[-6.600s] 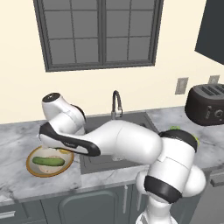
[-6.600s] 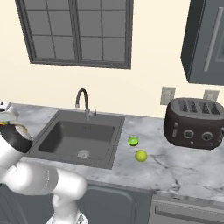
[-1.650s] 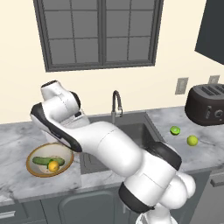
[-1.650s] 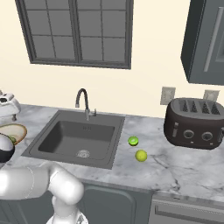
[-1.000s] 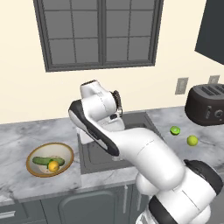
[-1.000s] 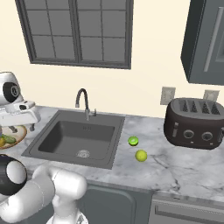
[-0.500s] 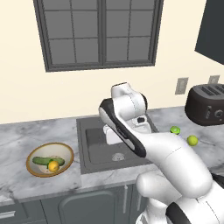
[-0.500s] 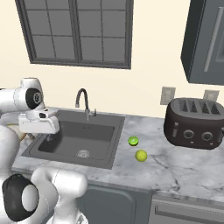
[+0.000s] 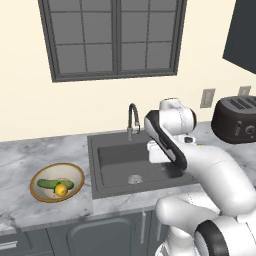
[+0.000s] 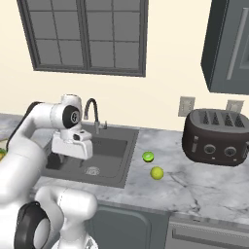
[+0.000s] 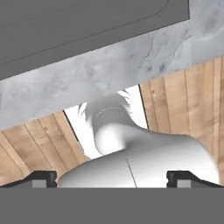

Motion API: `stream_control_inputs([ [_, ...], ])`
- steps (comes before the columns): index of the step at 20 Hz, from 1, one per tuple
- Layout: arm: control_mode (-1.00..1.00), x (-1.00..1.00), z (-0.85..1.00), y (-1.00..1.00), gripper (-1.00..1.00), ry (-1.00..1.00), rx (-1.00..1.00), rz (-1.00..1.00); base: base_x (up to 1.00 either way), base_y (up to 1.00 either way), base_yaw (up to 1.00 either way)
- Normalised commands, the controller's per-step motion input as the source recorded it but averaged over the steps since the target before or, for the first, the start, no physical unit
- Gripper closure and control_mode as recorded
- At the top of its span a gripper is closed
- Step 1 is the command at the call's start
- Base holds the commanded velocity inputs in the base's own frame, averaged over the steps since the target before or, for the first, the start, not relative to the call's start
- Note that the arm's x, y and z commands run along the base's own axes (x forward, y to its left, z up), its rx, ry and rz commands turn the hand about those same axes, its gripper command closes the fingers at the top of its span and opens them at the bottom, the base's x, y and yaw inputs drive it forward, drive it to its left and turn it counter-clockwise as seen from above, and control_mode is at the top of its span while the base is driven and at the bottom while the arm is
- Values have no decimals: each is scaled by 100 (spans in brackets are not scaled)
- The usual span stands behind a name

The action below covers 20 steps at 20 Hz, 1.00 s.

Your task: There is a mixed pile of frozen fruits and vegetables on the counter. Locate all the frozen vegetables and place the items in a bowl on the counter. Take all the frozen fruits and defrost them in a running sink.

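The bowl [image 9: 35,176] sits on the counter [image 9: 20,157] left of the sink [image 9: 112,155]. It holds the dark green cucumber [image 9: 48,184] and the yellow-orange round item [image 9: 61,190]. Two frozen fruits lie on the counter [image 10: 194,187] right of the sink [image 10: 114,146]: a darker green ball [image 10: 148,156] and a yellow-green ball [image 10: 156,172]. My gripper [image 10: 65,161] hangs open and empty over the sink basin, pointing down. In the hand view my gripper [image 11: 113,178] has its dark fingertips [image 11: 41,178] far apart at the bottom corners.
A tall curved dark faucet [image 10: 91,109] rises behind the basin, close to my hand. A dark toaster [image 10: 216,137] stands at the back right of the counter. The window and wall lie behind. No water runs from the faucet [image 9: 133,116].
My arm has swung from above the bowl rightward across to the sink. The jaws have let go of the yellow-orange item and are now open and empty. The cucumber and yellow-orange item rest in the bowl.
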Motion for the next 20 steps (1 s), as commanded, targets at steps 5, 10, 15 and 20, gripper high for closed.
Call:
stream_control_inputs([
  [5, -100, 8, -8, -77, -100, 11, 0, -21, 0, 0, 0],
  [10, -100, 11, 20, -45, -100, 3, -6, -14, 0, 0, 0],
  [15, -100, 27, 10, -43, -100, 0, -10, -10, 0, 0, 0],
  [20, -100, 20, -1, -54, -100, 1, -8, -10, 0, 0, 0],
])
